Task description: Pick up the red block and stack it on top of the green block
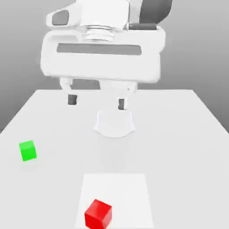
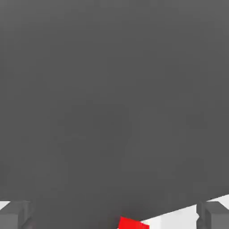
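Note:
The red block [image 1: 98, 214] sits on the white table near its front edge, on a paler square patch [image 1: 117, 197]. A corner of the red block [image 2: 133, 223] also shows in the hand view, between the two dark fingertips [image 2: 14, 215]. The green block [image 1: 27, 150] rests on the table at the exterior view's left, well apart from the red one. My gripper [image 1: 96, 102] hangs high above the table's front edge, open, with nothing between its fingers. It is above and a little in front of the red block.
The arm's white round base [image 1: 114, 124] stands on the table [image 1: 179, 147] behind the gripper. Grey floor surrounds the table.

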